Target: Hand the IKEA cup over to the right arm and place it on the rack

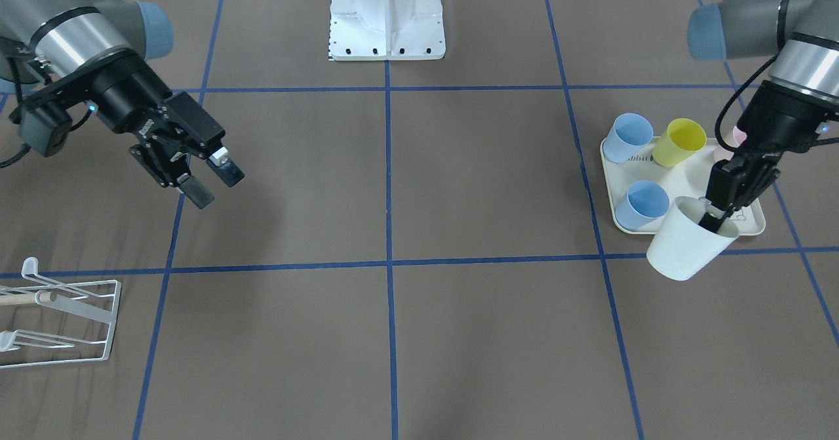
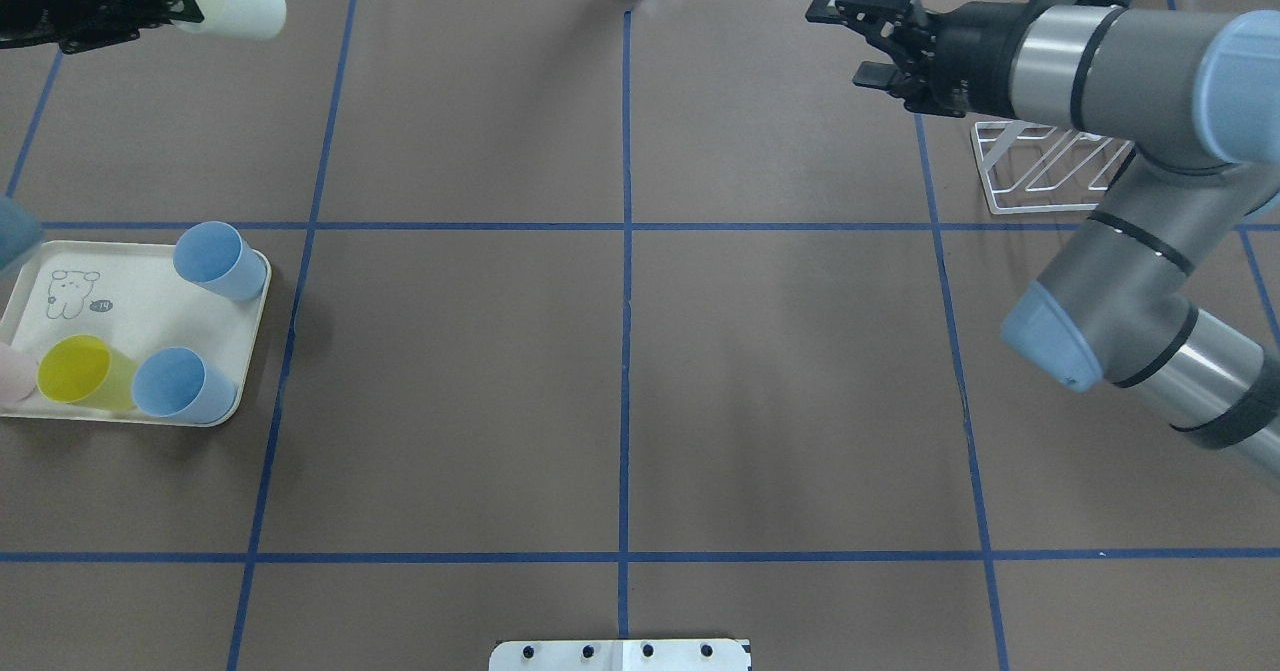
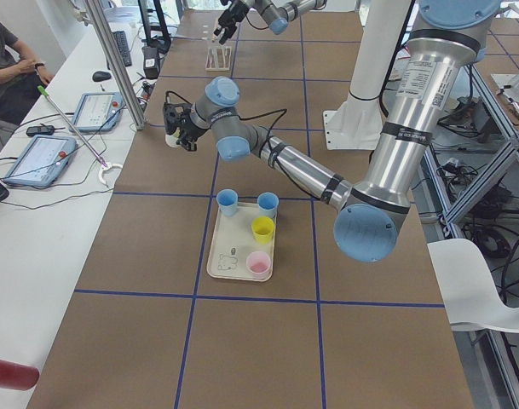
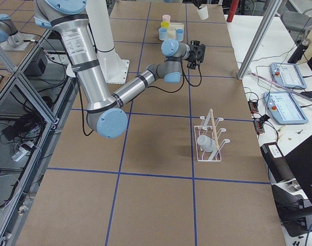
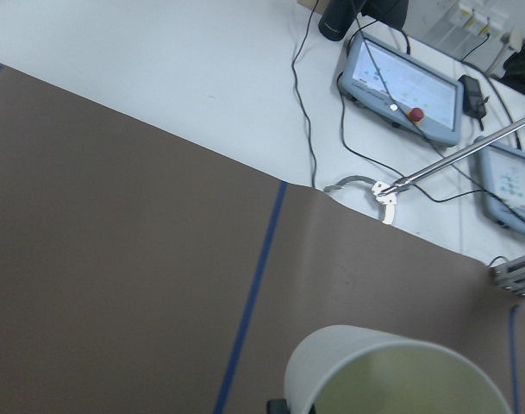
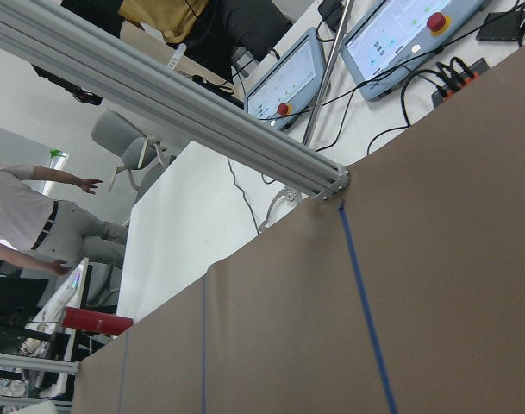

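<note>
My left gripper (image 1: 713,220) pinches the white cup (image 1: 682,244) at its rim, 1 finger inside — right gripper (image 1: 213,186) spread, well apart.

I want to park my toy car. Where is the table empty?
The middle of the table is bare, from the tray to the rack. The tray is crowded with cups; only its rabbit corner is free. The left gripper holds a white cup above the far edge.

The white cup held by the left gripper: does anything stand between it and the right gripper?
Nothing visible does: between the white cup, held by the left gripper, and the open right gripper lies only table surface.
</note>
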`<action>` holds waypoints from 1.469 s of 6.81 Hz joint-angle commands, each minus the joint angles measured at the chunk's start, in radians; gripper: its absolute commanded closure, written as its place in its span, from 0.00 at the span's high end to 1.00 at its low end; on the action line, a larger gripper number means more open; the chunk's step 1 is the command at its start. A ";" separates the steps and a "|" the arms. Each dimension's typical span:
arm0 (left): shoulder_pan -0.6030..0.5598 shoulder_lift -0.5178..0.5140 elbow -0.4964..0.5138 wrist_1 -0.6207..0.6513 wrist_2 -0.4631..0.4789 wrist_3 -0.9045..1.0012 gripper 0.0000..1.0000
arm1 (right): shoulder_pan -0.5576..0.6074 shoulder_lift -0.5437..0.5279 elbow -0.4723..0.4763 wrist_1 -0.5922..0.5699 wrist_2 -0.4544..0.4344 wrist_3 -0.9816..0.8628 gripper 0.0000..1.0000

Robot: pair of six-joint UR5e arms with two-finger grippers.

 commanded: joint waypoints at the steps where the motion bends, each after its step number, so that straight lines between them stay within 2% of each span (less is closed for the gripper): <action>1: 0.074 -0.037 0.021 -0.238 0.004 -0.316 0.00 | -0.080 0.074 0.004 0.001 -0.143 0.107 1.00; 2: 0.095 -0.038 0.029 -0.352 0.009 -0.457 0.00 | -0.080 0.100 0.007 0.016 -0.156 0.168 1.00; 3: 0.106 -0.041 0.038 -0.470 0.012 -0.597 0.00 | -0.080 0.106 0.001 0.078 -0.168 0.228 1.00; 5: 0.201 -0.054 0.048 -0.679 0.178 -0.836 0.00 | -0.125 0.108 -0.005 0.174 -0.292 0.278 1.00; 6: 0.288 -0.091 0.052 -0.753 0.289 -0.903 0.00 | -0.135 0.108 -0.005 0.208 -0.305 0.313 1.00; 7: 0.374 -0.155 0.064 -0.770 0.402 -0.952 0.00 | -0.146 0.109 -0.004 0.229 -0.309 0.327 1.00; 8: 0.413 -0.178 0.068 -0.775 0.464 -0.997 0.00 | -0.153 0.109 -0.004 0.258 -0.311 0.330 1.00; 10: 0.445 -0.197 0.110 -0.865 0.539 -1.029 0.00 | -0.176 0.109 0.001 0.298 -0.312 0.331 1.00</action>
